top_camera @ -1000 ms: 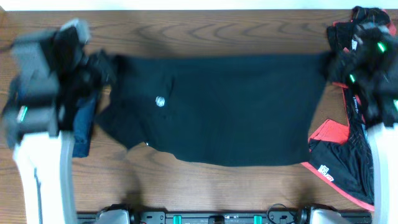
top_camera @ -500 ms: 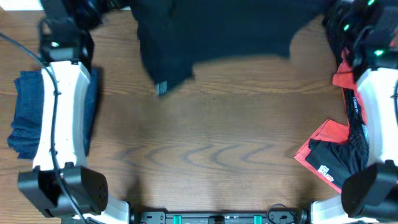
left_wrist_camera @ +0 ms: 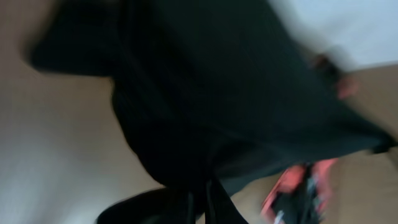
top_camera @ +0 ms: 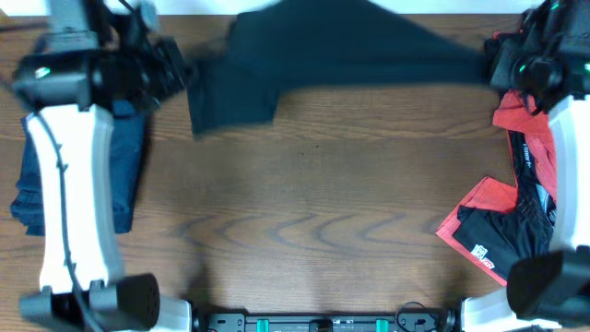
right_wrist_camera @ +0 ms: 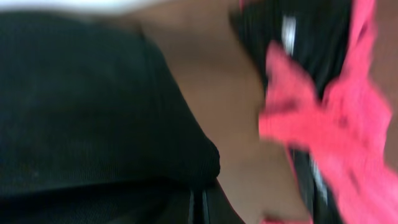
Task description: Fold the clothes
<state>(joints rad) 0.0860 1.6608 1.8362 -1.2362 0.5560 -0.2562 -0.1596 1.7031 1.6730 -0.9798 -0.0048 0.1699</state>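
Overhead: the black shirt point(top_camera: 350, 51) hangs stretched between the left gripper point(top_camera: 177, 76) and the right gripper point(top_camera: 496, 66). It sags limp between them, so it looks soft and light, best held by its corners.

Left wrist: the cloth bunches into the clamped jaws and fans out ahead.

Right wrist: the jaws pinch the shirt's edge, and a red garment point(right_wrist_camera: 323, 124) lies just to their right.

Black shirt point(top_camera: 350, 46) stretched across the far edge.
I see a blue garment point(top_camera: 26, 189) folded at left and a red-and-black garment point(top_camera: 502, 231) crumpled at right.
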